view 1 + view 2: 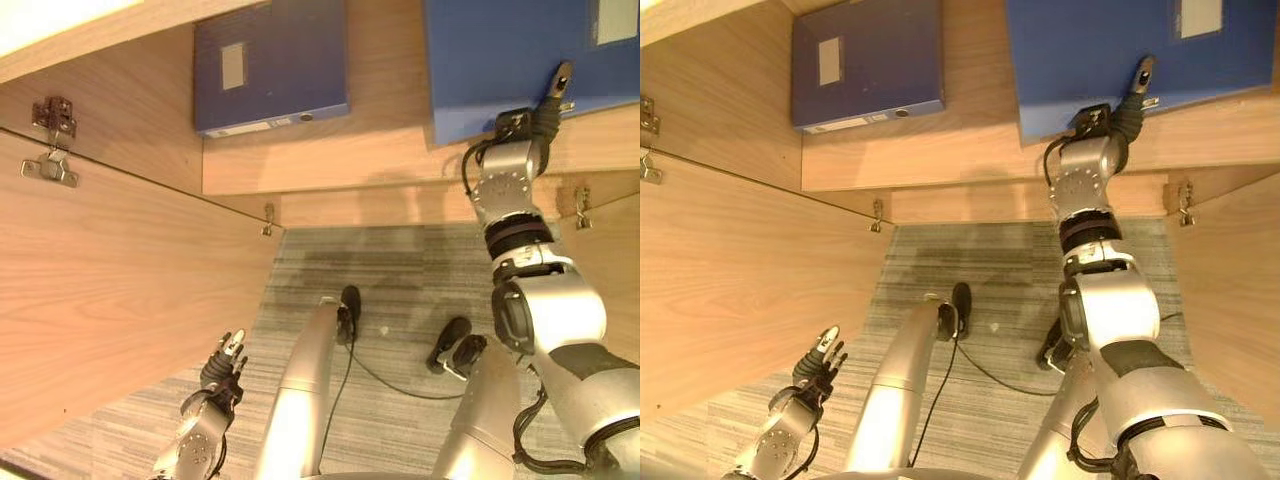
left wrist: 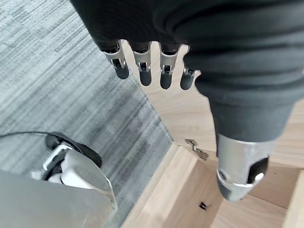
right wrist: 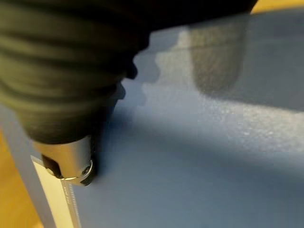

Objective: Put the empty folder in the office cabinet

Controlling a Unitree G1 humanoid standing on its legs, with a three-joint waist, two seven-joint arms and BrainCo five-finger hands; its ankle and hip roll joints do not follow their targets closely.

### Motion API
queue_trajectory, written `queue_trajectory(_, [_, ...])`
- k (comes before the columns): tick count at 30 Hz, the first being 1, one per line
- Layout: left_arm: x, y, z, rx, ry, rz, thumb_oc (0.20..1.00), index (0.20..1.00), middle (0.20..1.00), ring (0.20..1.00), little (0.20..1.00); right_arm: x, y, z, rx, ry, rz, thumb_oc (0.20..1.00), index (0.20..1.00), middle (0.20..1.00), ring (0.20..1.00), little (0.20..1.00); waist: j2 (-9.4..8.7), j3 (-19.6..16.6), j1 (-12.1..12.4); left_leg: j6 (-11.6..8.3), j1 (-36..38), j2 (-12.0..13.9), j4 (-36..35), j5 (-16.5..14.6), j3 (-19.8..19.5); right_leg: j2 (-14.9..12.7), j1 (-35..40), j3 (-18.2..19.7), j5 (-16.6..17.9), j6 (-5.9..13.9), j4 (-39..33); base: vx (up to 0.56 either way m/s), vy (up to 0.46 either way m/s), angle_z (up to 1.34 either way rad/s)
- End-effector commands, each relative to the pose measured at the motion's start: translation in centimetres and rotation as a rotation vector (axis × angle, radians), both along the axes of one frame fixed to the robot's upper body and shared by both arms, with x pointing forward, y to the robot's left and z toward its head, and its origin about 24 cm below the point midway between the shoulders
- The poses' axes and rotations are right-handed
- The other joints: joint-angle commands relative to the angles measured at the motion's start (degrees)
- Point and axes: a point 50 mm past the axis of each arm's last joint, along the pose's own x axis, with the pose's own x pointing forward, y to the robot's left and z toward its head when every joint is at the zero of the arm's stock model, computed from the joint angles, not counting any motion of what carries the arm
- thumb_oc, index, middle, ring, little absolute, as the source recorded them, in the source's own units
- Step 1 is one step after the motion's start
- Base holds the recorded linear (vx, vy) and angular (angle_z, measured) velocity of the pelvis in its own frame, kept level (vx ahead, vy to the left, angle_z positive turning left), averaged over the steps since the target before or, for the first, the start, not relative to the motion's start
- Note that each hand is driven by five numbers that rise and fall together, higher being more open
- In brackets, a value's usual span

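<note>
Blue folder (image 1: 530, 60) is lying flat on the cabinet shelf (image 1: 340, 165), its corner still behind the shelf's front edge. It is pressed by the right hand (image 1: 545, 105); whether the fingers are curled cannot be told. The left hand (image 2: 152, 66) is hung open below the shelf.
</note>
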Motion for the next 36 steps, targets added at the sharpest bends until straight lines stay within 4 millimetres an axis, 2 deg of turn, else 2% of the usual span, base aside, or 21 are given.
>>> queue_trajectory(1, [-2.1,3.0,-0.1,0.087,0.041,0.025,1.0,1.0,1.0,1.0,1.0,-0.4,0.6,4.4,-0.113,-0.117,0.001,0.2,0.2,0.2,0.2,0.2,-0.74,0.44,0.81,0.42,0.28,0.5,0.87,-6.76,-3.97,-2.71,3.91,4.45,0.56,3.05,-4.08,0.01,0.001,0.06])
queue_trajectory(5, [-2.8,3.7,-0.6,0.104,0.079,0.047,1.0,1.0,1.0,1.0,1.0,-0.5,0.2,4.8,-0.121,-0.115,-0.006,0.2,0.2,0.2,0.2,0.2,-0.62,0.28,1.35,0.34,-0.1,0.53,0.83,-6.6,-4.14,-2.73,3.91,3.77,0.47,3.3,-3.98,0.0,0.0,0.0])
queue_trajectory(8, [-4.3,4.6,-1.6,0.108,0.142,0.094,1.0,1.0,1.0,1.0,1.0,-0.8,0.0,5.4,-0.09,-0.155,-0.014,0.2,0.2,0.2,0.2,0.2,-0.73,0.41,1.78,0.21,-0.22,0.56,0.66,-6.51,-4.26,-2.91,3.88,3.06,0.56,3.72,-3.73,0.0,-0.001,0.02])
queue_trajectory(13, [-5.7,5.3,-2.6,0.133,0.216,0.097,1.0,1.0,1.0,1.0,1.0,-0.8,0.0,5.8,-0.074,-0.168,-0.007,0.2,0.2,0.2,0.2,0.2,-0.63,0.35,2.21,0.17,-0.47,0.38,0.36,-6.42,-4.56,-2.98,3.71,2.64,0.51,3.91,-3.7,0.0,0.0,0.0])
queue_trajectory(14, [-5.9,5.5,-2.7,0.139,0.227,0.101,1.0,1.0,1.0,1.0,1.0,-0.7,-0.1,5.6,-0.063,-0.164,-0.005,0.542,0.542,0.542,0.542,0.542,-0.61,0.33,2.27,0.14,-0.48,0.36,0.3,-6.37,-4.52,-2.99,3.72,2.62,0.51,3.96,-3.73,0.0,0.0,0.0])
queue_trajectory(15, [-5.9,5.5,-2.7,0.139,0.227,0.101,1.0,1.0,1.0,1.0,1.0,-0.7,-0.2,5.6,-0.063,-0.164,-0.005,1.0,1.0,1.0,1.0,1.0,-0.62,0.33,2.26,0.14,-0.48,0.36,0.29,-6.36,-4.51,-2.99,3.71,2.62,0.52,3.96,-3.74,0.0,0.0,0.0])
queue_trajectory(29, [-6.3,5.6,-3.1,0.116,0.253,0.112,1.0,1.0,1.0,1.0,1.0,-0.1,2.9,5.1,-0.055,-0.222,0.115,1.0,1.0,1.0,1.0,1.0,-0.59,0.18,2.72,0.1,-0.89,0.16,-0.05,-5.98,-4.44,-2.62,3.3,2.37,0.21,3.71,-3.84,0.0,0.0,0.0])
queue_trajectory(33, [-6.1,5.6,-3.1,0.11,0.246,0.117,1.0,1.0,1.0,1.0,1.0,-0.3,3.7,5.6,-0.039,-0.279,0.14,1.0,1.0,1.0,1.0,1.0,-0.42,0.44,2.89,0.06,-0.93,0.13,-0.37,-5.75,-4.45,-2.67,3.3,2.19,0.23,3.8,-3.98,0.0,0.0,0.0])
queue_trajectory(36, [-6.0,5.9,-3.0,0.116,0.242,0.117,1.0,1.0,1.0,1.0,1.0,-0.3,4.0,6.1,-0.107,-0.293,0.172,1.0,1.0,1.0,1.0,1.0,-0.69,0.68,2.97,-0.18,-0.99,0.26,-0.67,-5.48,-4.49,-2.73,3.36,1.97,0.49,3.99,-4.21,0.0,0.0,0.0])
